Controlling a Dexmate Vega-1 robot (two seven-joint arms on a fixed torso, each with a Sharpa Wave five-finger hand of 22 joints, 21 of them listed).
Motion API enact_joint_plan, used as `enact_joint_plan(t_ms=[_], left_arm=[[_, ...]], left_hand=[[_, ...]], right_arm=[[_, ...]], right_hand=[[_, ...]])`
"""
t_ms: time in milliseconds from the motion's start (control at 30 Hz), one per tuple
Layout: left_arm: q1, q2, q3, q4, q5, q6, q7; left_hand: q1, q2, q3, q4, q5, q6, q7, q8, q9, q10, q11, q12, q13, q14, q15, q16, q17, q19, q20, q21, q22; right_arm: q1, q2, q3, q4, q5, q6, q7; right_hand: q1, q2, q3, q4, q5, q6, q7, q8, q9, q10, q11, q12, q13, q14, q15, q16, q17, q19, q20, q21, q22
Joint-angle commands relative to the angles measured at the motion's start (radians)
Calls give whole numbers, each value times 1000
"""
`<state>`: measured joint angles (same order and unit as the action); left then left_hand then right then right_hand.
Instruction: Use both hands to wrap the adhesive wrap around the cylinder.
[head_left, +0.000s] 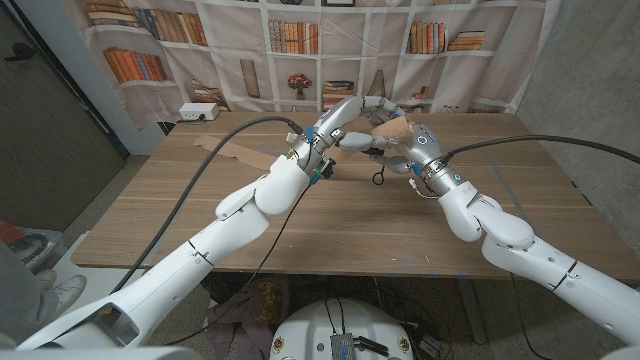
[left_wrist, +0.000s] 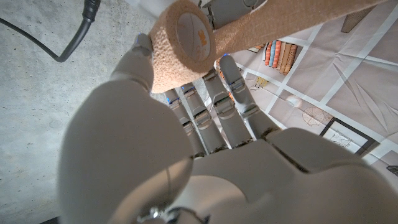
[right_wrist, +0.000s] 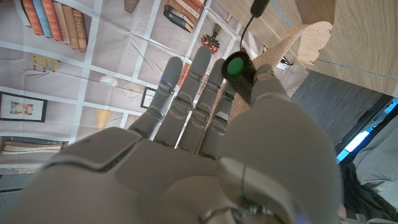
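Above the table's far middle, about twelve o'clock, the left hand (left_wrist: 186, 155) pinches the tan wrap roll (left_wrist: 180, 43); the right hand (right_wrist: 205, 143) grips the black cylinder (right_wrist: 239, 68); keep the strip taut while circling.

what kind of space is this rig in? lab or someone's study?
Probably a lab or test room staged as a study. The bookshelf is a printed fabric backdrop with creases, hung beside a bare concrete wall. A plain wooden table carries the task props and a white box, and cables trail off the arms.
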<state>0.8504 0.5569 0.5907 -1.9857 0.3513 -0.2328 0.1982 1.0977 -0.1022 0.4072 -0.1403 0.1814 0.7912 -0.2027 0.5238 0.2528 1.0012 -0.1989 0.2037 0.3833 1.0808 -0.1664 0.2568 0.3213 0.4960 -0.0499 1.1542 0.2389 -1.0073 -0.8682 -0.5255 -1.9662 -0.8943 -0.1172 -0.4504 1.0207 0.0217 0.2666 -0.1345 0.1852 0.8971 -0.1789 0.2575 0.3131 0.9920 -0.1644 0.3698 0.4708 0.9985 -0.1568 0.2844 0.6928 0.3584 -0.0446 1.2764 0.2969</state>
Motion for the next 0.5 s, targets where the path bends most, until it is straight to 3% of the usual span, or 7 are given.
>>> enact_joint_plan(t_ms=[33,133,300,367,433,500], left_arm=[[-12,-24,12,33,-21,-39,1],[-8,-39,17,42,-9,-46,22],[-15,-30,18,41,-47,-48,-19],[3,-46,19,42,-8,-46,29],[-10,-36,25,42,-48,-54,-19],[-6,-39,28,42,-32,-54,-9]], left_hand=[[173,179,4,6,6,116,111,7,3,0,1,2,3,16,-74,3,3,-11,-89,2,-1],[173,178,4,6,6,114,113,7,2,-1,0,3,5,11,-74,1,2,-14,-90,3,-3],[174,181,4,6,7,112,117,7,2,-1,-1,2,4,8,-74,-4,-3,-6,-86,10,-5],[174,181,4,5,7,112,119,8,3,-1,-1,2,4,7,-74,-5,-4,-5,-86,11,-6],[175,181,5,5,7,113,117,9,3,-1,0,2,5,7,-73,-5,-5,-5,-87,12,-6],[175,181,5,5,7,113,117,9,4,-2,0,2,4,6,-73,-6,-6,-5,-87,13,-7]], right_arm=[[25,25,-13,19,31,2,-12],[31,32,-19,29,35,2,-11],[34,36,-30,39,34,-1,-14],[34,37,-32,41,32,-6,-14],[35,38,-32,43,33,-11,-16],[34,38,-31,42,33,-17,-20]], right_hand=[[116,121,4,4,5,39,-27,5,5,32,-25,3,1,5,-83,-2,3,-5,-157,4,-2],[116,121,4,5,5,40,-27,5,5,32,-25,3,1,5,-83,-2,3,-5,-156,5,-2],[116,122,4,4,5,40,-27,5,5,32,-25,2,1,5,-83,-3,3,-4,-157,5,-4],[116,121,4,4,5,40,-27,5,5,33,-25,2,1,6,-83,-3,3,-5,-157,6,-4],[116,121,4,4,5,40,-27,5,5,33,-25,2,2,6,-83,-3,3,-5,-157,6,-5],[116,121,4,4,5,39,-27,4,5,34,-25,2,2,6,-83,-3,4,-5,-157,6,-6]])
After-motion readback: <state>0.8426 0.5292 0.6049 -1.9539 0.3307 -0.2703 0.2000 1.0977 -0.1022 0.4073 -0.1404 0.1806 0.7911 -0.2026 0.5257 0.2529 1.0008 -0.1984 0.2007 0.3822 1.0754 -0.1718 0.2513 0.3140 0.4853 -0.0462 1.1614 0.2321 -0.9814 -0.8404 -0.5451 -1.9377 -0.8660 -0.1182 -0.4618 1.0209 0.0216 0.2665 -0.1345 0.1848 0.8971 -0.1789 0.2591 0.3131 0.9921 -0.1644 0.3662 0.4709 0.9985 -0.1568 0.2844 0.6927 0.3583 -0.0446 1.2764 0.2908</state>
